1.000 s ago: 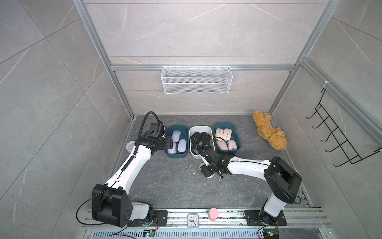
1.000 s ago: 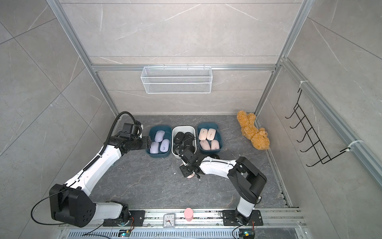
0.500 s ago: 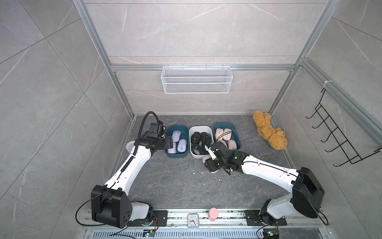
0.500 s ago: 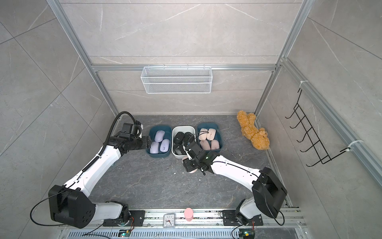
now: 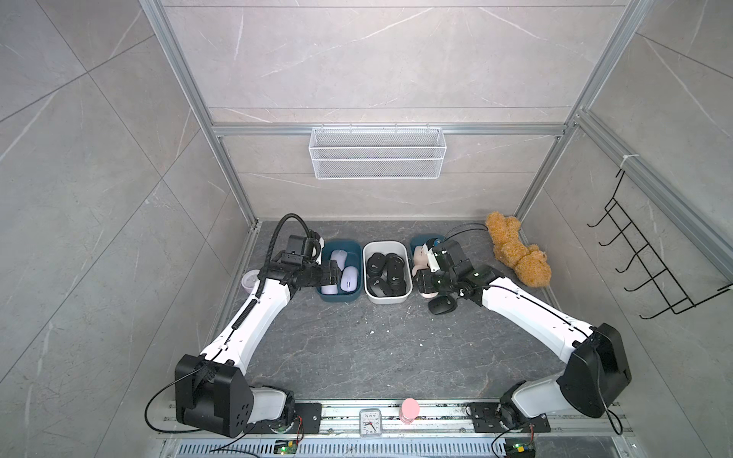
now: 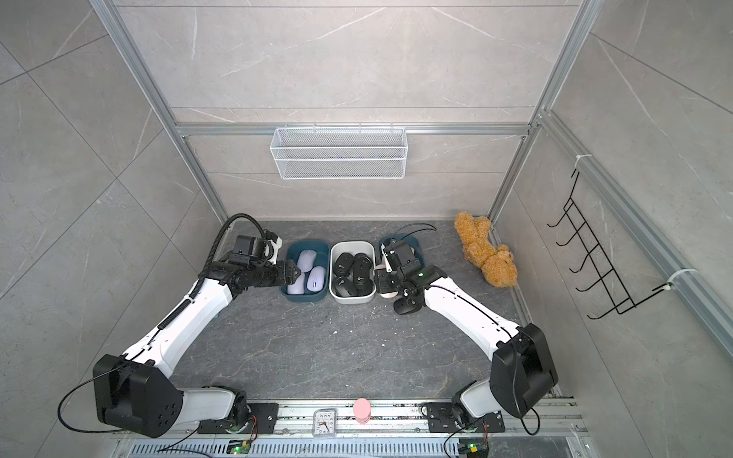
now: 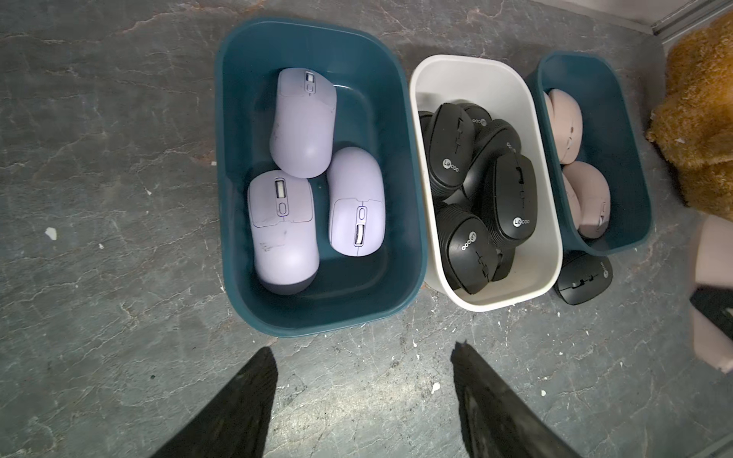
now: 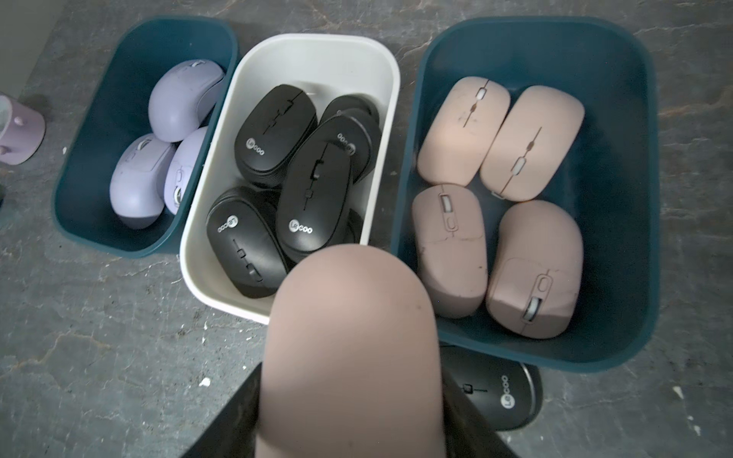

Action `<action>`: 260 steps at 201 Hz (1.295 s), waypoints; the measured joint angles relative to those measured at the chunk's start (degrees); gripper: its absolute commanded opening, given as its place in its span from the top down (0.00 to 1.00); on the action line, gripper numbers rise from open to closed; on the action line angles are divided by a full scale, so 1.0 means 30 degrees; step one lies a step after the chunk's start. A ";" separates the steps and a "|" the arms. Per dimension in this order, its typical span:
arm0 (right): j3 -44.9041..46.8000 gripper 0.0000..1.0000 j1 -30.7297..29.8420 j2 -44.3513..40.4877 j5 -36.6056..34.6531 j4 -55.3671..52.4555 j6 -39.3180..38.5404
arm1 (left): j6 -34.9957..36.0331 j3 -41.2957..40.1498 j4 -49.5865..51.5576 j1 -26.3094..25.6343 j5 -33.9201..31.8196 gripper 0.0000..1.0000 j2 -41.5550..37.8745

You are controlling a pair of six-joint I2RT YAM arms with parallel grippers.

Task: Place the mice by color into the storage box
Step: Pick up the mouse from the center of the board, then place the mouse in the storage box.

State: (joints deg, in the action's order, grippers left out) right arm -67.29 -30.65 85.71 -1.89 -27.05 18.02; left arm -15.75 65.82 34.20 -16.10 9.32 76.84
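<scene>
Grey, stone-veined matting formed the surface (image 5: 357,349), enclosed by pale marbled wall panels in aluminium framing.

Three smooth, round-cornered plastic boxes stood side by side, nearly touching. A teal box (image 7: 317,317) contained three lilac mice (image 7: 303,123), matte and oval, lying flat. Next to it, the white box (image 8: 317,43) held black mice (image 8: 273,135) with ribbed sides, heaped on one another; at least five were counted. The other teal box (image 8: 618,198) held four pink mice (image 8: 464,131), laid in two pairs.

The right end effector (image 8: 351,400) was clamped on a further pink mouse (image 8: 349,349), its fingers pressed against the rounded sides. This mouse was near the adjoining front corners of the white box and the other teal box. One loose black mouse (image 8: 496,396) lay flat on the surface, just in front of the other teal box and close to its wall.

The left end effector (image 7: 363,357) stood in front of the teal box with its jaws partly apart and nothing between them.

Also noted: a fuzzy tan teddy bear (image 5: 515,253) lying by the far corner, a white wire-mesh basket (image 5: 377,152) on the back wall, a black wire hook rack (image 5: 650,269) on the side wall, and a small square clock (image 5: 370,423) beside a pink cylinder (image 5: 410,410) on the front rail.
</scene>
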 measured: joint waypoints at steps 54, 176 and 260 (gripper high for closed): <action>-0.1319 0.52 0.2062 0.2812 -0.0007 0.0444 0.0503 | 0.0335 0.0000 0.0007 -0.0561 0.0568 0.28 0.0015; -0.5756 0.52 0.4248 0.8823 0.0007 0.2331 0.0976 | 0.0568 0.0000 0.0007 -0.0641 0.0444 0.28 0.0648; -0.7774 0.50 0.4248 1.1009 0.0554 0.3031 0.0933 | 0.0568 0.0000 0.0007 -0.0641 0.0124 0.28 0.0940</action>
State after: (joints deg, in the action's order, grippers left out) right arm -90.61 -17.91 118.74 -0.23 -17.96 20.82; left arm -14.04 65.82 34.22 -18.02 9.69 79.66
